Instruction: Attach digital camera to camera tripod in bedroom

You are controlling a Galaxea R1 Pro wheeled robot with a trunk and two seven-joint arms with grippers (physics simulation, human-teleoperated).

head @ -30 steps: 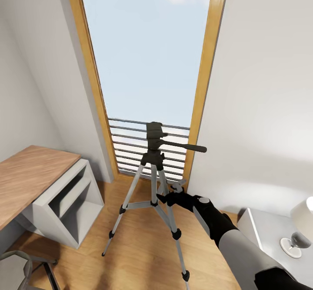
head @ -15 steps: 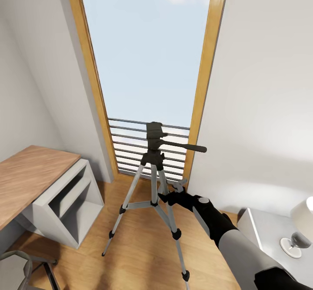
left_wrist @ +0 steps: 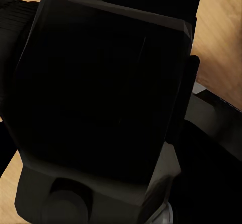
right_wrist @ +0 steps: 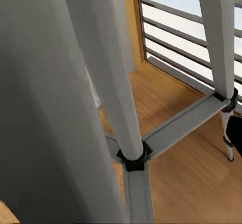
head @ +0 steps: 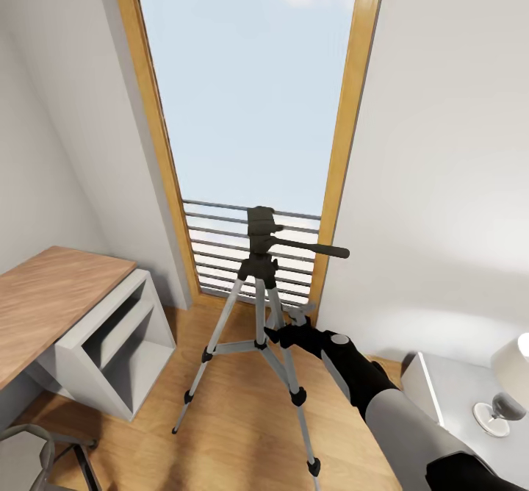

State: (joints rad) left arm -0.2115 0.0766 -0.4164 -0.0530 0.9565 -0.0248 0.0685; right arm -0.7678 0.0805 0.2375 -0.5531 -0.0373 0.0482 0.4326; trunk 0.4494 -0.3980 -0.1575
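1. Clearly the right gripper (head: pixel 288 327) sits low against the camera tripod (head: pixel 258 307), near its leg braces; whether the fingers are spread or pinching a leg, I cannot tell.
2. Any grasp should be gentle, since thin legs could tip.
3. That tripod stands on the wood floor (head: pixel 235 432) before the window (head: pixel 250 79): silver legs, black head, long pan handle.

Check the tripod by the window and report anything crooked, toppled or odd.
Nothing stands out. The camera tripod stands upright on the wood floor before the window railing, legs spread evenly, its pan handle pointing right. No camera sits on its head. The right pincer is close against the legs, its state unclear.
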